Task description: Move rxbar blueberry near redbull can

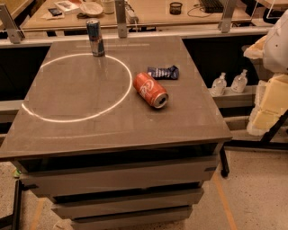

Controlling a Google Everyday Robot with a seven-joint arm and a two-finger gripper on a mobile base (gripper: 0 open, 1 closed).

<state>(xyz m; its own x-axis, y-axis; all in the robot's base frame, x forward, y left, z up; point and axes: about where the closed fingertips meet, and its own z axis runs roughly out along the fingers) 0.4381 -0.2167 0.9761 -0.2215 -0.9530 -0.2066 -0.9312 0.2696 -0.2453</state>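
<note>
The rxbar blueberry (163, 72) is a crinkled dark blue wrapper lying flat on the brown table top (112, 121), right of centre toward the back. The redbull can (95, 37) stands upright near the table's far edge, left of the bar, on the rim of a bright ring of light. The two are well apart. My gripper, a white rounded shape (275, 42), shows at the right edge.
A red soda can (150, 90) lies on its side just in front of the bar. Two small clear bottles (228, 83) stand on a ledge to the right. The pale blocks (270, 105) at the far right are part of my gripper. A cluttered desk (135, 11) runs behind.
</note>
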